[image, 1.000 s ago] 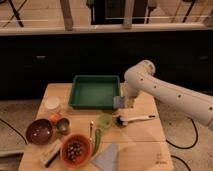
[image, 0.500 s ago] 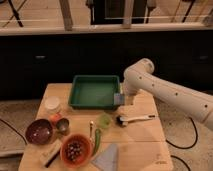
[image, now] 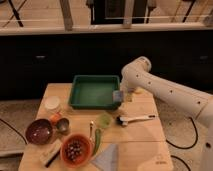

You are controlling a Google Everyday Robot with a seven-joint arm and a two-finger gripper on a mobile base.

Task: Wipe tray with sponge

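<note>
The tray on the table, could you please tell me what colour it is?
Green, clearest in the camera view: the tray, with the end effector shut on the sponge at its right edge.

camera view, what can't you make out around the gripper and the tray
- Gripper, camera view: at the tray's right rim, shut per its state, but the arm hides most of it.
- Sponge: a small blue-grey patch at the gripper; whether it touches the tray floor is too small to tell.
- Tray's right wall: partly hidden by sponge and gripper.
- Orange bowl: contents blurred.
</note>
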